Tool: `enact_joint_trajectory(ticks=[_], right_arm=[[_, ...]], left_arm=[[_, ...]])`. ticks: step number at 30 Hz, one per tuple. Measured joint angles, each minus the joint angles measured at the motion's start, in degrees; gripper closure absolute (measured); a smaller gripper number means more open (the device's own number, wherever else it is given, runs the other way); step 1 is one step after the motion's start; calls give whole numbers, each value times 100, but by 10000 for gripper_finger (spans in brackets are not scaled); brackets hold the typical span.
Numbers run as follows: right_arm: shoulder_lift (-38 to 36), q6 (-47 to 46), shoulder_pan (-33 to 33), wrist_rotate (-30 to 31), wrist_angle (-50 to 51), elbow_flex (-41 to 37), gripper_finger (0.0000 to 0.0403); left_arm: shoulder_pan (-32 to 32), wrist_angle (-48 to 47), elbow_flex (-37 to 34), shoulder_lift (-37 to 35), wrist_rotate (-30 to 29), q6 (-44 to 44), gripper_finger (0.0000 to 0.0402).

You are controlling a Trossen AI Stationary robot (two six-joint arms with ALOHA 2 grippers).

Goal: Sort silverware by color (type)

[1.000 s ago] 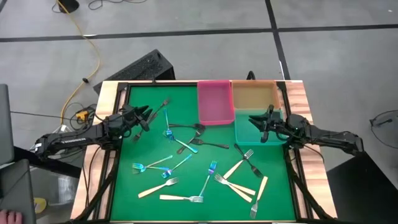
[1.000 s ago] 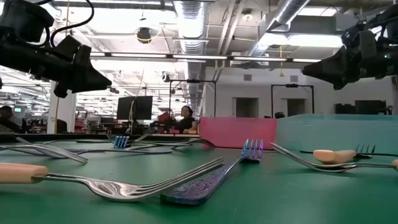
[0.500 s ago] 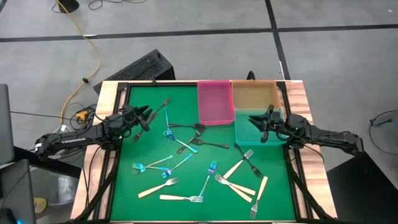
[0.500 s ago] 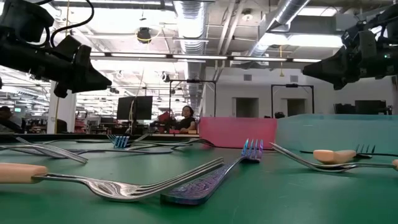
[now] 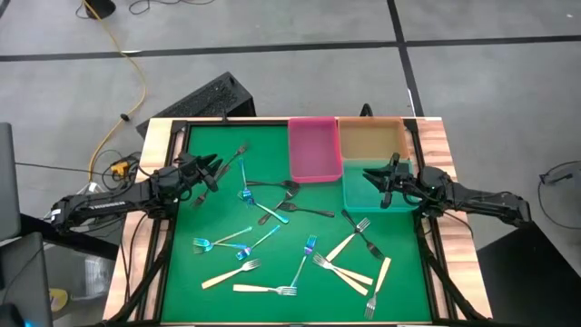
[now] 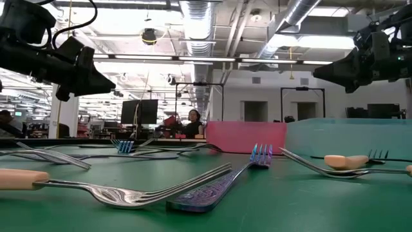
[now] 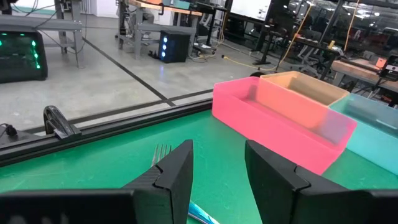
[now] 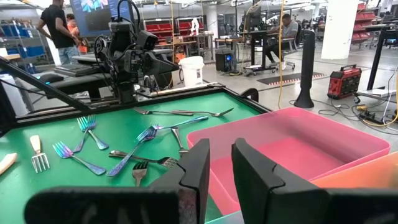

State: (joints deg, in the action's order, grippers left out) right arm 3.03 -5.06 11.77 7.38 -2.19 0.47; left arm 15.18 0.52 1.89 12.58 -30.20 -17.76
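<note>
Table has a green mat, all placed relative to the pink bin, which sits at the mat's far edge. Orange bin touches the pink bin's right side; teal bin sits just in front of the orange one, near the pink bin's right front corner. All three bins look bare inside. Left arm reaches in well left of the pink bin, left gripper hovering above the mat with jaws apart, nothing between them. Right arm comes in from the right, right gripper hovering over the teal bin, jaws slightly apart, holding nothing. Forks are all loose on the mat in front of and left of the pink bin: black ones nearest its front edge, blue ones farther out to the left front, tan-handled ones farthest out, mostly right front, several crossing each other. Several forks lie left of the pink bin, near the left gripper.
</note>
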Motion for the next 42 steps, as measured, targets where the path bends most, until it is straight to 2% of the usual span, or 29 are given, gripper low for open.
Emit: enact_joint_trajectory(ticks=[16,23,29,32,35,38,42], right_arm=[[0,17,-2,0,0,0,310],[1,17,0,0,0,0,310],[0,237,0,2,0,0,310],[2,-192,-10,2,-31,0,310],[2,-927,-11,6,-60,-1,310],[2,-1647,0,28,-192,0,310],[1,-2436,0,28,-670,0,310]], left_arm=[[2,18,0,1,0,-5,272],[1,67,-2,1,149,-519,272],[0,29,-2,4,265,-546,272],[0,80,-2,4,391,-634,272],[2,372,-7,7,873,-1213,272],[0,1097,-7,7,1303,-2150,272],[2,2303,-7,7,1245,-3450,272]])
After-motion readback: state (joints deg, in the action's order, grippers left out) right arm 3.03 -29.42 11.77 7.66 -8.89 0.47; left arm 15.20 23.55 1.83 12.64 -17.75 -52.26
